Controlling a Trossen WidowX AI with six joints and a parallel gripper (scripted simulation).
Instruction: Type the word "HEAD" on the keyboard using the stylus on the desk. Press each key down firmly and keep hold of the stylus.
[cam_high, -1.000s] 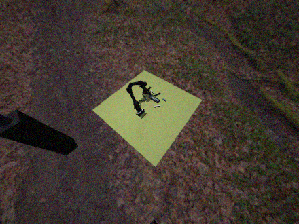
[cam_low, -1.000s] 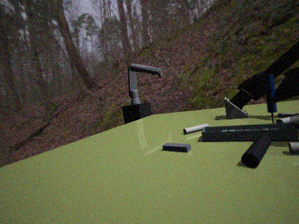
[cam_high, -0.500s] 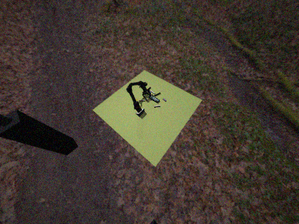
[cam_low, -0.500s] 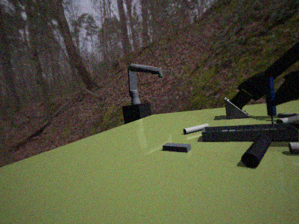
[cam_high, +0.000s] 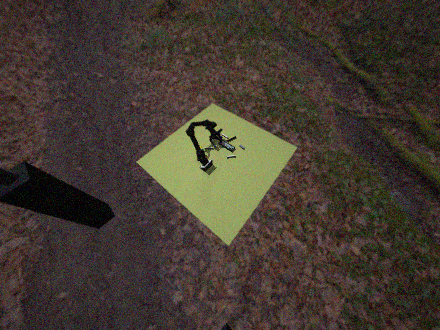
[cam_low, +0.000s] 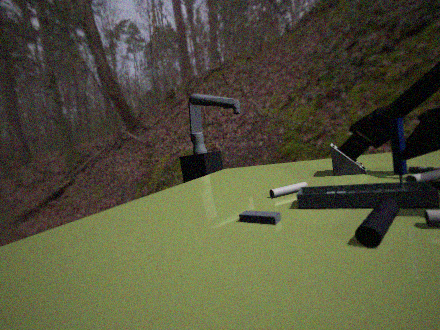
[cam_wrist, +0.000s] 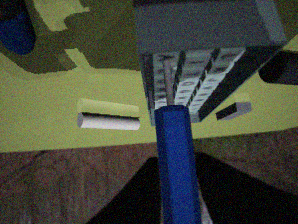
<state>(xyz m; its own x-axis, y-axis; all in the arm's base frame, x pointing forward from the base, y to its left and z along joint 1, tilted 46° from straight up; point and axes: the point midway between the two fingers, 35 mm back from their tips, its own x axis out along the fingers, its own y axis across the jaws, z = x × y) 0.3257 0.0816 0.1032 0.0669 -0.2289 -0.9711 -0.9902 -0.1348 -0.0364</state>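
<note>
The blue stylus (cam_low: 398, 142) (cam_wrist: 176, 160) stands nearly upright, its thin grey tip pointing down. My gripper (cam_low: 398, 131) is shut on the stylus's blue body; its dark fingers show at the bottom of the wrist view. The dark grey keyboard (cam_low: 345, 198) (cam_wrist: 210, 25) lies on the yellow-green table (cam_high: 225, 210) (cam_low: 200, 280). In the wrist view the tip is over the leftmost visible row of light keys. In the exterior view it meets the keyboard's top. The letter under the tip is unreadable, and whether a key is down cannot be told.
A white cylinder (cam_low: 288, 190) (cam_wrist: 109, 122) and a small grey block (cam_low: 260, 217) (cam_wrist: 235, 110) lie near one keyboard end. A black cylinder (cam_low: 377, 222) (cam_wrist: 281, 67) lies along its side. More white cylinders and a grey wedge (cam_low: 344, 164) are close by. A grey arm (cam_low: 196, 120) stands beyond the table.
</note>
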